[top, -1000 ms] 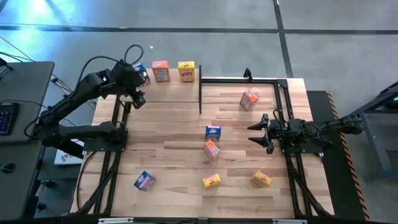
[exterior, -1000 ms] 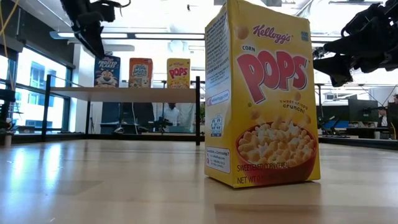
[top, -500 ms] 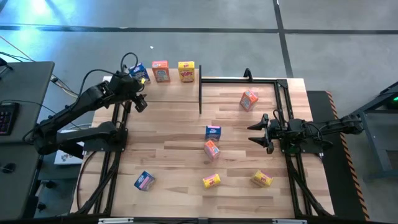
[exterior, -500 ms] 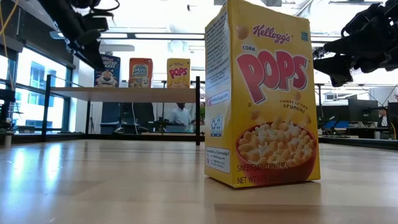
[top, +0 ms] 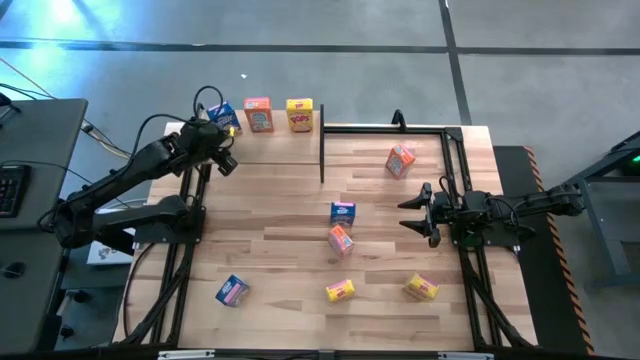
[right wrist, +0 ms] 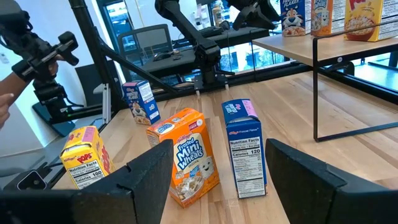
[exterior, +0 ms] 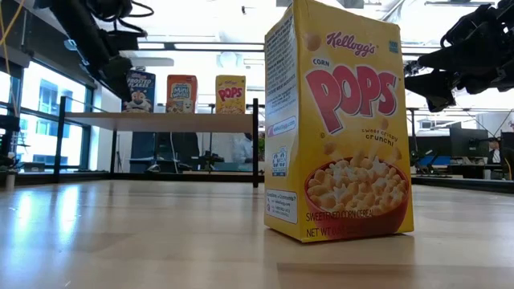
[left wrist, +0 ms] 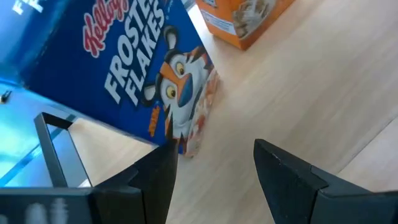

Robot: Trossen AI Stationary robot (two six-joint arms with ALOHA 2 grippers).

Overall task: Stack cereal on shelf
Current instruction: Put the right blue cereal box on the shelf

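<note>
Three cereal boxes point(top: 258, 115) stand on the shelf point(top: 270, 140) at upper left, six scattered mid-table — light, stiff card, best pinched across the narrow sides — left gripper point(top: 222, 160) spread empty beside them, right gripper point(top: 417, 213) likewise spread.

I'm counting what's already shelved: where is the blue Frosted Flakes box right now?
In the high view the Frosted Flakes box stands at the shelf's left end, beside the orange box, with the left end effector just in front.

blue box point(left wrist: 124, 68) cut off at edge | shelf point(left wrist: 311, 81) mostly out of frame
</note>
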